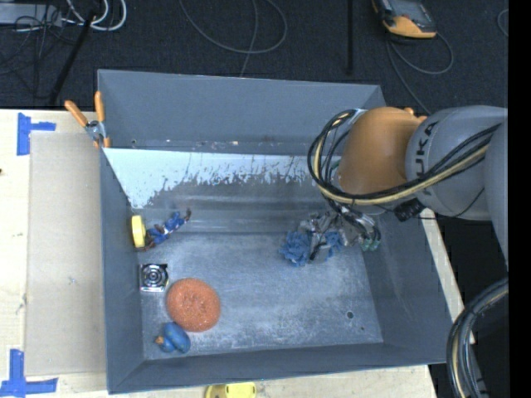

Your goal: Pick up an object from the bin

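The gripper (329,240) sits low in the right half of the bin (241,123), right up against a crumpled blue lump (294,248) on the bin floor. Open or closed? Cannot tell. Well apart on the left lie an orange ball (193,303), a silver square piece (153,277) and a yellow piece (138,231).

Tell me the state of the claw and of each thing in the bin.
claw: low in the bin, at the blue wad.
blue wad: on the floor by the claw; grip unclear.
orange disc: lying flat, front left.
blue toy: beside the disc.
metal square: by the left wall.
yellow piece: by the left wall.
blue bit: beside the yellow piece.
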Controlling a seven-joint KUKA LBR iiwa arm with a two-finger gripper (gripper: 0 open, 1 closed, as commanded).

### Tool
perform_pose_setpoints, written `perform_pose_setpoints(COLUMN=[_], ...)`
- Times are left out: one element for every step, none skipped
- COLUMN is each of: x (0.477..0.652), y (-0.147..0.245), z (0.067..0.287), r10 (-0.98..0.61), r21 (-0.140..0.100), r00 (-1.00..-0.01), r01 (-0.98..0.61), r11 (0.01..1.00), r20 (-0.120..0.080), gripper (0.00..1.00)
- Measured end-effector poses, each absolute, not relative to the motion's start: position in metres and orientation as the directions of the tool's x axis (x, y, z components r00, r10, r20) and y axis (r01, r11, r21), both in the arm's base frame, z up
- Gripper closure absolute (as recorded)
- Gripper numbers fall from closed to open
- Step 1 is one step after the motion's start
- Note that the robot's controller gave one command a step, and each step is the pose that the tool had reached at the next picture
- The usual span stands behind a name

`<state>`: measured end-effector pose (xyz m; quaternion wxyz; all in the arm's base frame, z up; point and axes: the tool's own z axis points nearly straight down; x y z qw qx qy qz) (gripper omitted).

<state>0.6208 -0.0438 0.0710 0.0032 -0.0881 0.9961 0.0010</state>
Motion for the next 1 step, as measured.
perform_pose_setpoints(x=[0.6208], y=[-0.0438], z=[0.0710], r10=[-0.175], r21=[0.001], r00=[-0.984], r01=[-0.176], r11=[0.984], r20=[-0.007], gripper=[1.00])
